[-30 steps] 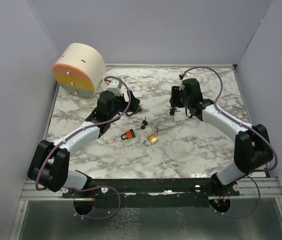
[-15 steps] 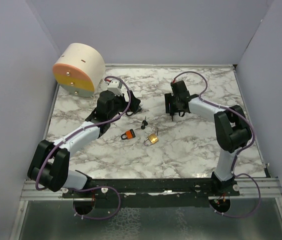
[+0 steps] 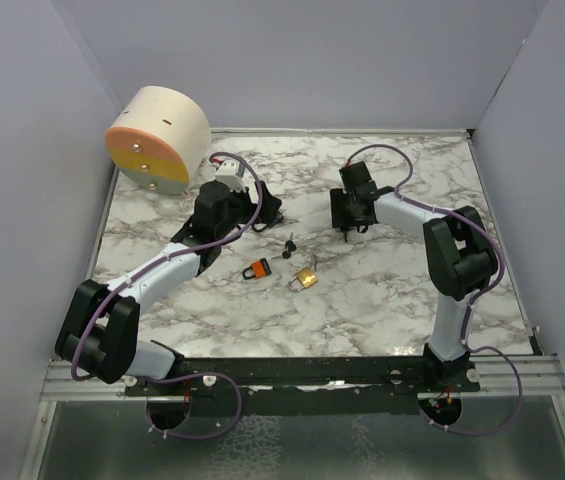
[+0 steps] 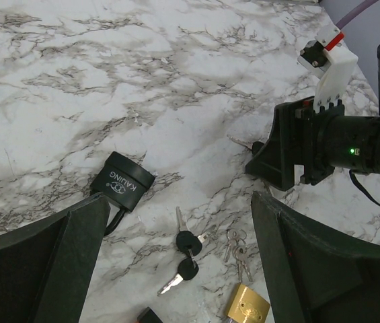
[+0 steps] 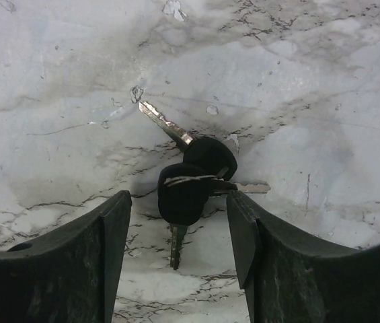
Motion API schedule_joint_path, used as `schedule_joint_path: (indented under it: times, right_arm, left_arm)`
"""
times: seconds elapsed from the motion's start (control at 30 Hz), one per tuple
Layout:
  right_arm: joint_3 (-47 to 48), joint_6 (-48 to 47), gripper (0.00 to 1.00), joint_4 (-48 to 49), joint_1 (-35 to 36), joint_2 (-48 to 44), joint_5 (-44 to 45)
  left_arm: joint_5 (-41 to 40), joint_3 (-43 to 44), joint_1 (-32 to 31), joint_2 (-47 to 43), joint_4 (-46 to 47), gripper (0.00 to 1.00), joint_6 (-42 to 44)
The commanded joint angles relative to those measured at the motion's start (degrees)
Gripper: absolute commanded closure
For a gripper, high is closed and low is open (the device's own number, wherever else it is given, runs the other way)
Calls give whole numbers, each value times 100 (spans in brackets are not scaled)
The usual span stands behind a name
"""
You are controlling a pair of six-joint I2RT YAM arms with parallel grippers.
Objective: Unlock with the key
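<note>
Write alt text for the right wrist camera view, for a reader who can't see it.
Three black-headed keys lie overlapping on the white marble table, the longest silver blade pointing up and to the left. The right gripper is open, and its dark fingers rise from the bottom corners, one on either side of the keys.

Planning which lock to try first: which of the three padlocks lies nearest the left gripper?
The black padlock, stamped KAIJING, just beside one finger of the open left gripper. The orange padlock and the brass padlock lie farther off.
</note>
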Motion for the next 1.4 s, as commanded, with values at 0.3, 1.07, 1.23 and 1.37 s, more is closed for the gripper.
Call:
schedule_joint_path:
  times: [0.3, 1.07, 1.23, 1.37]
  right_arm:
    - [-47, 215, 45, -254, 36, -62, 32]
    - [-187, 288, 87, 211, 36, -51, 117]
    - [-489, 458, 88, 592, 27, -670, 29]
    - [-695, 679, 88, 838, 27, -1160, -98]
  left_arm:
    - [-22, 124, -33, 90, 183, 11, 55]
    - [162, 140, -33, 138, 187, 11, 139]
    - [539, 159, -33, 234, 321, 11, 165]
    - [985, 106, -79, 384, 619, 14, 162]
